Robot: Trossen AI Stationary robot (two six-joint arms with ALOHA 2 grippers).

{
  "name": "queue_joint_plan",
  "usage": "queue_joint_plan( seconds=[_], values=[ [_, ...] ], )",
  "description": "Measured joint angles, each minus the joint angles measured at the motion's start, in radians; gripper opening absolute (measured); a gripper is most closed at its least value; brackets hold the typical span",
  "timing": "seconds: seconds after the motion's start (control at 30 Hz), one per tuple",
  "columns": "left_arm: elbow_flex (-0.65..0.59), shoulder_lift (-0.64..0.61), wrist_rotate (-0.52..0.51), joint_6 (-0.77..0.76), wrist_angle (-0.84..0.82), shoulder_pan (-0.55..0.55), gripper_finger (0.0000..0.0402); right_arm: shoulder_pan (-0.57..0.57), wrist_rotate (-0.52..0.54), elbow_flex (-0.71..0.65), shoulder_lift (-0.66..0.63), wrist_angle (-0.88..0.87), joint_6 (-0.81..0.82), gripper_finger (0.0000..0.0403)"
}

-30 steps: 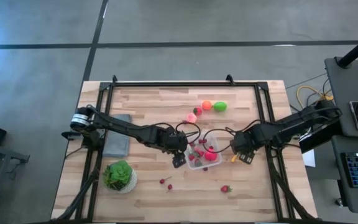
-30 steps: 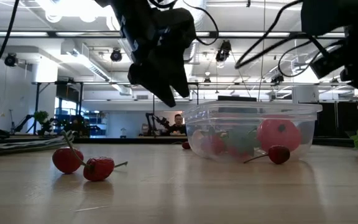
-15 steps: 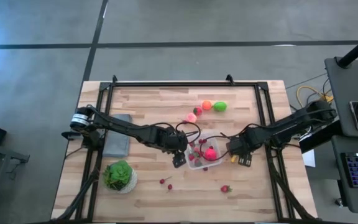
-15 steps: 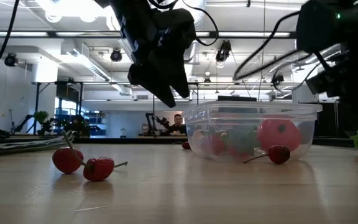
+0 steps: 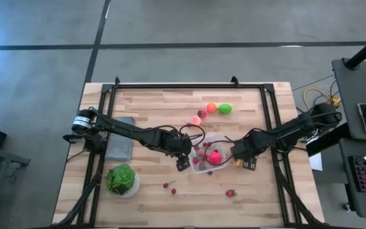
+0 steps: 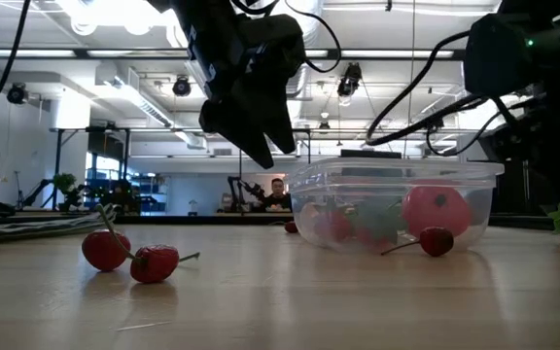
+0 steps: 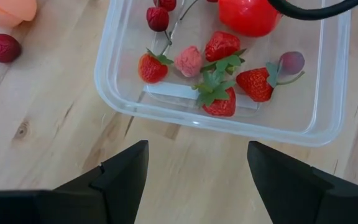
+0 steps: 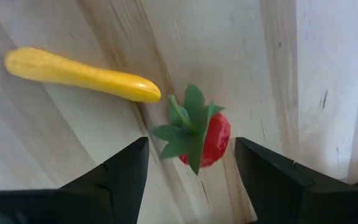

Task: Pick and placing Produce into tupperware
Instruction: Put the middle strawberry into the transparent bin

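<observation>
Strawberry (image 8: 205,140) lay on the bare wood straight ahead of my right gripper (image 8: 191,180), centred in the gap between my two fingers, its leafy cap turned toward the yellow piece (image 8: 82,73) that lay just beside it. My jaws stood wide, holding nothing, with room to spare on both sides of the berry. In the high view this put my right gripper (image 5: 244,154) just off the right-hand wall of the tupperware (image 5: 199,166), which already held the big red piece (image 5: 215,156) and several berries. My right arm was plainly the nearer one to that strawberry; a short drop and a close looked, to my judgement, like all the grasp needed.

My left gripper (image 5: 182,163) hung open and empty at the box's opposite side, looking down on its near wall (image 7: 123,93).

Compared with a second earlier, my right gripper had come down toward the table, while my left had not moved. Two cherries (image 5: 168,186), another strawberry (image 5: 230,193) and the orange (image 5: 211,107), green (image 5: 225,109) and peach (image 5: 196,119) pieces waited on the table.
</observation>
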Motion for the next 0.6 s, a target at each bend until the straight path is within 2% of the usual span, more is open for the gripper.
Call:
queue_joint_plan(
  seconds=[0.37,0.6],
  values=[
    [-0.007,0.0,0.001,0.0,-0.012,0.008,0.0259,-0.017,0.018,-0.005,0.001,0.049,0.009,0.023],
    [-0.01,0.0,0.001,0.001,-0.012,0.014,0.0259,-0.059,0.026,-0.006,0.001,0.049,0.016,0.0205]
  ],
)
